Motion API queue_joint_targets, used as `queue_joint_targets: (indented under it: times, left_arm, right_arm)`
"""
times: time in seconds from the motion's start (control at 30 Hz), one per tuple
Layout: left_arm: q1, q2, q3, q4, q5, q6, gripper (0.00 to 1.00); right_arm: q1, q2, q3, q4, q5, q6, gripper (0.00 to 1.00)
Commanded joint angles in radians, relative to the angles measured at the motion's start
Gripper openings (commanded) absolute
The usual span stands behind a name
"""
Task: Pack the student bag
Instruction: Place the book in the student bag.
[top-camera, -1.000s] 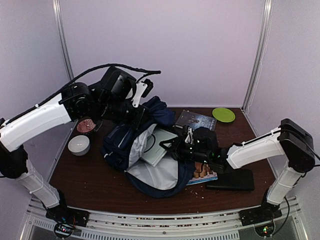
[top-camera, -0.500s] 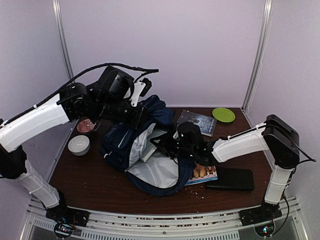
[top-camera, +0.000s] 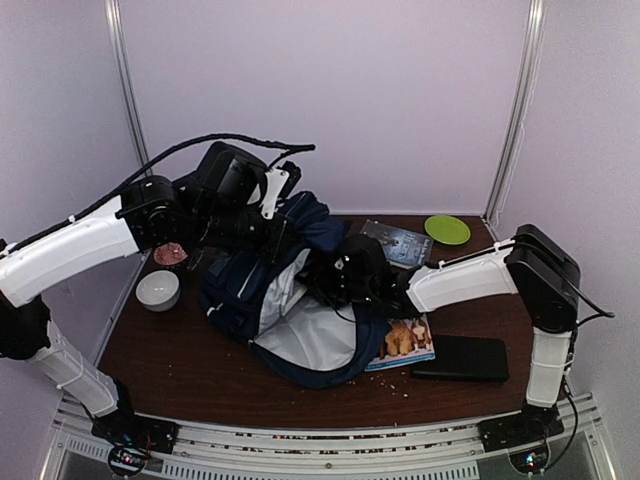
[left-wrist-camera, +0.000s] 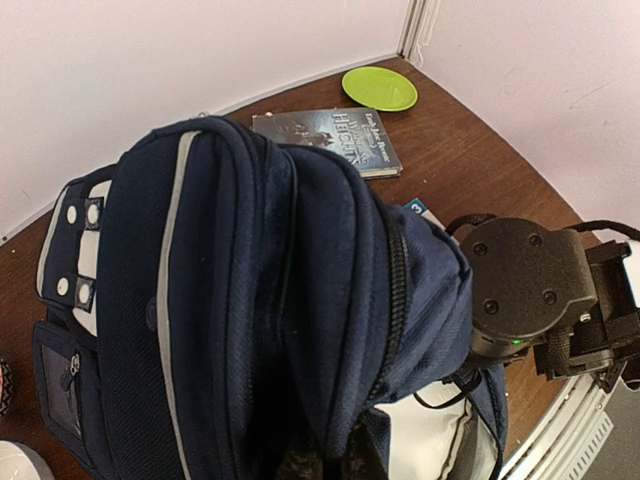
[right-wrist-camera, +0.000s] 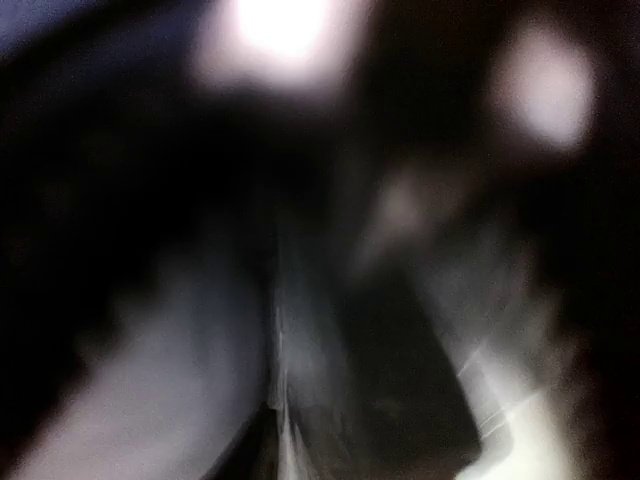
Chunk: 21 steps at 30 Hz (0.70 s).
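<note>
The student bag (top-camera: 235, 290), navy with a pale grey lining (top-camera: 310, 340), lies open in the middle of the table. My left gripper (top-camera: 283, 232) holds its upper edge up. In the left wrist view the navy fabric (left-wrist-camera: 230, 300) fills much of the frame and bunches between the jaws at the bottom edge. My right arm reaches from the right, and its black wrist body (top-camera: 358, 272) sits at the bag's mouth with the fingers hidden inside. The right wrist view is dark and blurred, showing only dim pale surfaces, so I cannot see how those jaws stand.
A dark book (top-camera: 400, 243) and a green plate (top-camera: 447, 230) lie at the back right. A book with a dog picture (top-camera: 403, 340) and a flat black case (top-camera: 462, 358) lie right of the bag. A white bowl (top-camera: 158, 290) and a reddish cup (top-camera: 170, 254) stand left.
My right arm has pushed left into the bag's mouth. The white flat item it carried no longer shows, and the dog-picture book is uncovered. The left arm has hardly moved.
</note>
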Motion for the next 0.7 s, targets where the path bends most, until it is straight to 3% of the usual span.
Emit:
queue_joint_targets:
  times: [0.0, 0.3, 0.67]
  left_arm:
    - [0.004, -0.069, -0.006, 0.204, -0.021, -0.008, 0.0]
    - [0.06, -0.081, -0.064, 0.22, -0.04, -0.028, 0.0]
    - [0.063, -0.087, -0.077, 0.216, -0.032, -0.033, 0.0]
  right_arm:
    - [-0.035, -0.041, -0.049, -0.109, 0.041, -0.062, 0.45]
    - [-0.035, -0.189, -0.125, -0.117, -0.044, -0.094, 0.68]
    - [-0.035, -0.222, -0.1, -0.412, 0.019, -0.182, 0.69]
